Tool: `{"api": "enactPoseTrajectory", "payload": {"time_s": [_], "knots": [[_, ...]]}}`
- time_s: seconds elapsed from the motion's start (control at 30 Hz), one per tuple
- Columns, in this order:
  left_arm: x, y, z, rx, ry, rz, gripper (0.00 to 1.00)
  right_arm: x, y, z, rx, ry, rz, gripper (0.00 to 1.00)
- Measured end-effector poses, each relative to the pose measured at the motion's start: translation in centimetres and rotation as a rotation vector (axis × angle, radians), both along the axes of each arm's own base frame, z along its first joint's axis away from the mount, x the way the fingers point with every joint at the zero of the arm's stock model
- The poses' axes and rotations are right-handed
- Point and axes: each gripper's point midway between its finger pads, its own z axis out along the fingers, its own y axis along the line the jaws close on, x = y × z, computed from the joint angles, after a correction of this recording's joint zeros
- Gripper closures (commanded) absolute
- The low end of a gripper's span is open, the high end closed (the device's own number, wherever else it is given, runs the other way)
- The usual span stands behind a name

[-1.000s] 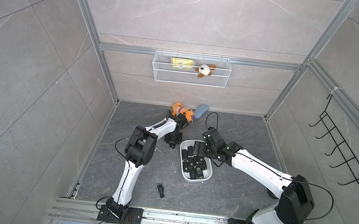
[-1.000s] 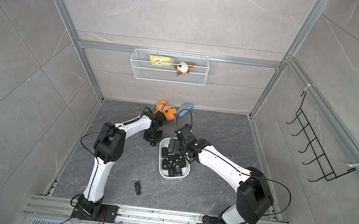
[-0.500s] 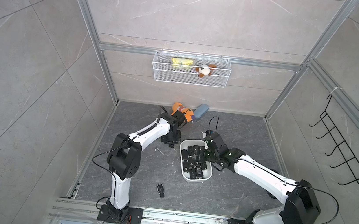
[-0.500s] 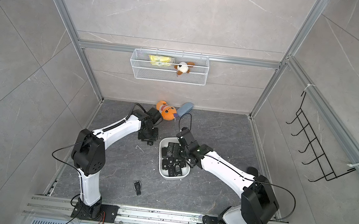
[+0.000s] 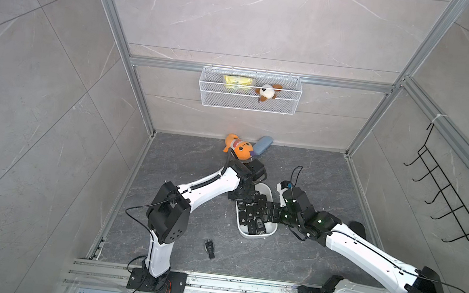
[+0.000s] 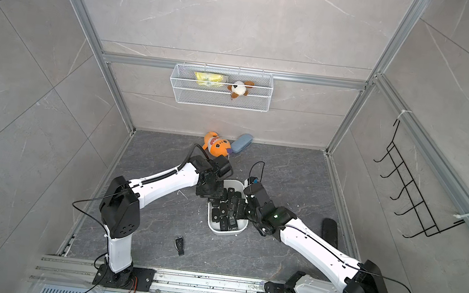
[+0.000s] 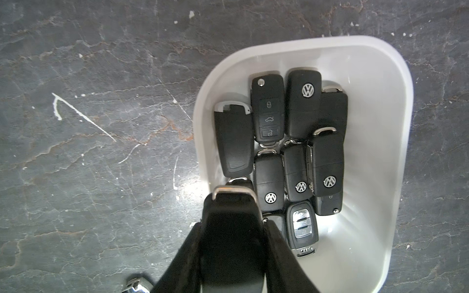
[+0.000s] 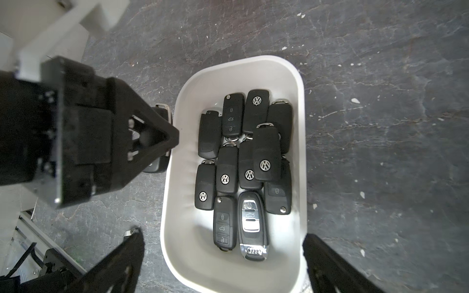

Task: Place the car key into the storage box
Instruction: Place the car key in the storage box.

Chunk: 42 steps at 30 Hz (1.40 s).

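Orange plush toy [image 5: 237,148] lies beside blue-grey case [image 5: 262,145].

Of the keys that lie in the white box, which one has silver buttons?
The Audi key, near one end of the storage box: silver button panel and four-ring logo; the others are black-faced.

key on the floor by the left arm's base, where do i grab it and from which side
Grip the loose key across its black body, jaws on its two long edges, coming straight down: it lies flat on the floor, both edges free.
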Motion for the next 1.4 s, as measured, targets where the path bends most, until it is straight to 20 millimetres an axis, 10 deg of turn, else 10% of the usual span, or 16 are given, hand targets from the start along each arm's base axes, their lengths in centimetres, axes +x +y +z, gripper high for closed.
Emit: {"api": "enactPoseTrajectory", "payload": {"time_s": [0.73, 1.17, 1.4], "knots": [[2.0, -2.7, -7.4, 0.093, 0.08, 0.011, 0.57, -1.8, -2.7, 1.1, -0.02, -0.028, -0.035, 0.0], [2.0, -2.7, -6.9, 0.086, 0.072, 0.007, 0.35, -1.9, -2.5, 1.0, -0.017, -0.023, -0.027, 0.0], [1.2, -1.1, -2.5, 0.051, 0.002, 0.024, 0.27, -1.8, -1.3, 1.0, 0.011, -0.02, 0.02, 0.0]]}}
